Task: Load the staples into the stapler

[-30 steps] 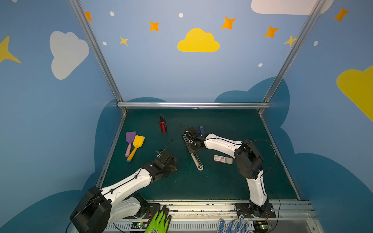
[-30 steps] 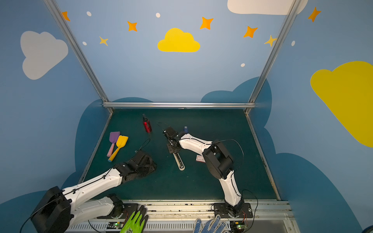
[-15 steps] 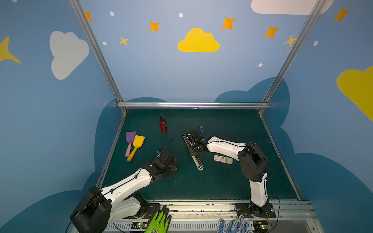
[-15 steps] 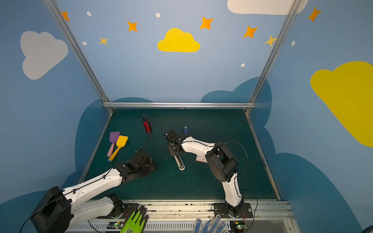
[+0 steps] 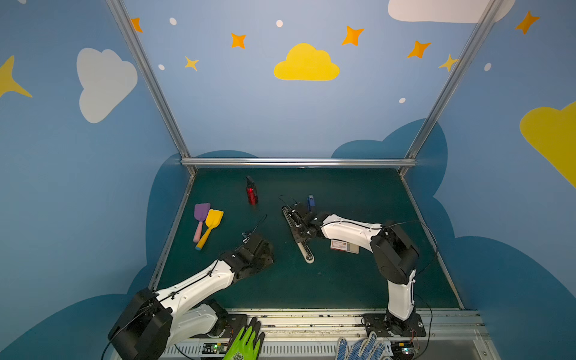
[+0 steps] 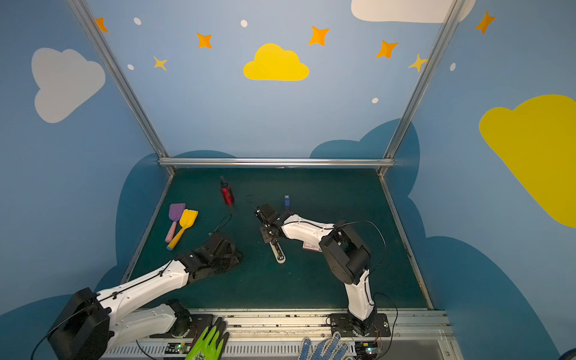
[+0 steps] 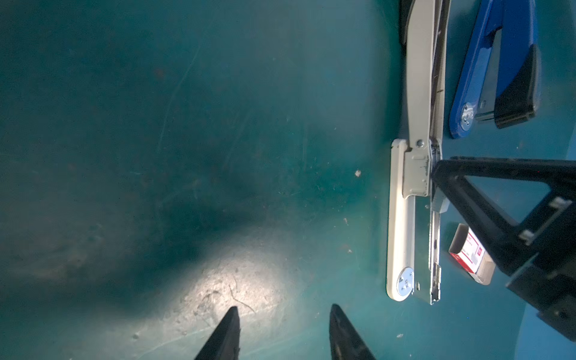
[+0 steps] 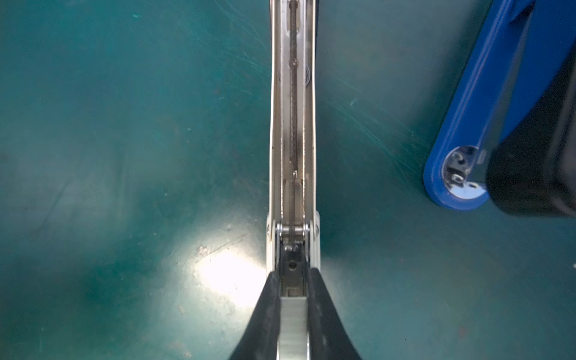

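Over the last second the right arm (image 5: pixel 349 230) has swung its elbow out toward the right of the frame in both top views, so its forearm now overhangs part of the staple box (image 5: pixel 342 246), right of centre; the left arm (image 5: pixel 199 285) has not moved. The right hand (image 8: pixel 293 280) has stayed at the hinge of the opened cream stapler (image 5: pixel 307 254), mid-frame. Its fingertips are pressed together on a pale grey strip of staples (image 8: pixel 293 324), which sits in line with the bare metal channel. I read this as squaring up: the strip is aimed but not yet laid in, so loading is close and still undone. The left hand (image 7: pixel 283 333) hangs lower left of centre over bare mat, fingers apart with nothing between them. Blue walls with painted clouds and stars stand around on an aluminium frame, and the bench (image 5: pixel 343 286) is a scuffed dark green mat. On it, at left, lie a purple spatula (image 5: pixel 202 215) and a yellow spatula (image 5: pixel 212 223). A red bottle (image 5: pixel 252 194) lies toward the back, and a blue stapler (image 5: pixel 310 202) just beside the cream one.
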### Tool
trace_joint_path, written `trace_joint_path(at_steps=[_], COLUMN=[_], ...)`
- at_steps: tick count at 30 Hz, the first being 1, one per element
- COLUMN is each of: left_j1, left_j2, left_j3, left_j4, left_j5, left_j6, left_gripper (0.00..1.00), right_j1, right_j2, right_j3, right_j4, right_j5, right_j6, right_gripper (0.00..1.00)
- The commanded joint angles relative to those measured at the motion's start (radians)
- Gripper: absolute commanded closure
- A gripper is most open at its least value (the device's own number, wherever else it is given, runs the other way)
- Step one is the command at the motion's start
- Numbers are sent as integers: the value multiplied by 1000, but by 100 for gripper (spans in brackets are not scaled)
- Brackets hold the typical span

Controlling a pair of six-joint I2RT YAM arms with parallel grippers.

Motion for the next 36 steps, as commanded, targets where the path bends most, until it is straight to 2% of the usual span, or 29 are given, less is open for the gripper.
trace_joint_path(at_steps=[1,18,32,36], left_j1=[5,7,9,8], left_j2=[0,-5,6,0], left_j3=[-12,-21,-21,-24], left_j4=[6,10,19,16], left_j5=[-9,-6,0,-2], left_j6=[-3,-6,-6,-6], left_gripper=[53,53,54,54], right_j1=[8,19,24,21], right_j2=[-45,-112,-106,-135], right_j3=[-32,-137,-121,-121], right_j4=[2,112,120,94], right_j5=[34,51,48,54], right_j6=[14,17,18,24], right_gripper=[82,80,80,75])
